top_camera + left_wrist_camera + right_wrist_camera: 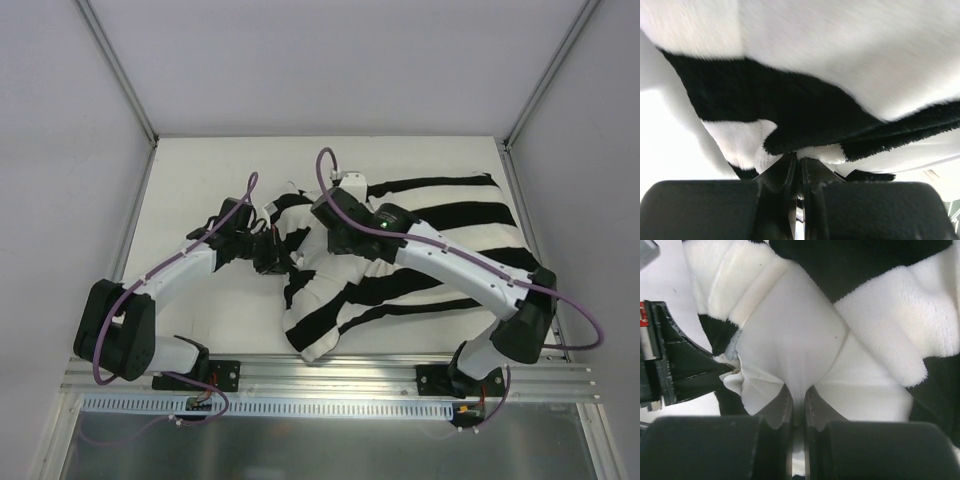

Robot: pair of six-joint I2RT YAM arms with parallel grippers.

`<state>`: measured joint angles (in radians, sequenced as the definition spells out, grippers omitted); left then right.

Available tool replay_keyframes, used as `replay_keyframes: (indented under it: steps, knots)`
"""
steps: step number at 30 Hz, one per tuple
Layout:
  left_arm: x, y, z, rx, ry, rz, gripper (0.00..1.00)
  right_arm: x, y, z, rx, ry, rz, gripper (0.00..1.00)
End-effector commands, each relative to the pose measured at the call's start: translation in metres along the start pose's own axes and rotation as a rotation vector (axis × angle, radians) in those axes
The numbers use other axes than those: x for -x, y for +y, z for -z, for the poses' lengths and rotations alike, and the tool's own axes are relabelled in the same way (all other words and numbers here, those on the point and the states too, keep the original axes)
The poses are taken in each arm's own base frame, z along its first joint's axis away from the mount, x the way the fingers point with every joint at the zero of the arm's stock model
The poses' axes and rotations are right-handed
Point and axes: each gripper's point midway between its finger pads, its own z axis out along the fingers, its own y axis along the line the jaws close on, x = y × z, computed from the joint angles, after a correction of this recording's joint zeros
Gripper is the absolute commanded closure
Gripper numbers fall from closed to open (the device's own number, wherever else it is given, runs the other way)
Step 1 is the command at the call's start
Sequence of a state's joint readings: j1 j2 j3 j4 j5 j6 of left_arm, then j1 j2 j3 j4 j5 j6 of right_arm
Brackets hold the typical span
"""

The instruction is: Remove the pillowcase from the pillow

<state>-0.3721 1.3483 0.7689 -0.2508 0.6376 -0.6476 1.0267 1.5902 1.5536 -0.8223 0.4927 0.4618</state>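
Roughly across the middle of the table (200,180), and running out toward its right edge, lies the pillowcase (450,215), with the pillow (790,340) inside it. The broad black and white stripes run along its length, and one rumpled corner reaches down close to the near edge. The cloth is bunched at its left end, near the table's centre, where both arms meet.

The left gripper (801,161) comes in from the left side, its fingers pressed together on a fold of the fuzzy striped cloth. A sliver of white shows pinched at the tips, with a black band spreading above.

The right gripper (799,395) reaches over the bundle from the right side. Its fingers are closed on smooth plain white fabric – the pillow itself (not the knit sleeve) – which bulges out between flaps of the striped cloth. In the right wrist view the black tip of the left gripper sits just beside that white bulge, at its left.
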Motion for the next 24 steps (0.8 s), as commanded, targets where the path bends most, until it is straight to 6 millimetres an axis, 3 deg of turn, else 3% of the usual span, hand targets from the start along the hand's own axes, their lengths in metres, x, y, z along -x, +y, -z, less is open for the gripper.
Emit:
replay_keyframes:
  steps: [1, 5, 8, 11, 15, 16, 17, 19, 21, 24]
  knots:
    - [-0.013, 0.032, -0.003, 0.125, 0.045, 0.043, 1.0, 0.087, -0.039, 0.07, 0.04, -0.309, -0.232, 0.99]
    - [-0.013, 0.034, -0.002, 0.129, 0.041, 0.044, 1.0, 0.091, -0.075, 0.088, 0.016, -0.364, -0.302, 0.99]
    - [-0.01, 0.032, -0.002, 0.129, 0.033, 0.047, 1.0, 0.074, -0.098, 0.077, -0.019, -0.328, -0.318, 0.99]
    - [-0.003, 0.022, 0.002, 0.11, 0.011, 0.041, 1.0, 0.04, -0.095, 0.06, 0.006, -0.228, -0.295, 0.99]
    - [0.018, -0.008, 0.02, 0.058, -0.085, -0.025, 0.98, 0.004, -0.084, 0.043, 0.045, -0.145, -0.28, 0.99]
    - [0.021, -0.014, 0.024, 0.048, -0.1, -0.04, 0.9, -0.001, -0.078, 0.043, 0.065, -0.137, -0.278, 0.99]
    - [0.025, -0.019, 0.028, 0.042, -0.121, -0.055, 0.67, -0.005, -0.076, 0.043, 0.069, -0.131, -0.268, 0.99]
    - [0.033, -0.035, 0.041, 0.019, -0.17, -0.102, 0.4, -0.009, -0.069, 0.045, 0.084, -0.122, -0.252, 0.99]
    - [0.043, -0.049, 0.056, 0.013, -0.24, -0.152, 0.19, -0.009, -0.064, 0.047, 0.096, -0.121, -0.24, 0.99]
    - [0.055, -0.065, 0.073, 0.014, -0.321, -0.202, 0.13, -0.005, -0.059, 0.052, 0.113, -0.127, -0.232, 0.99]
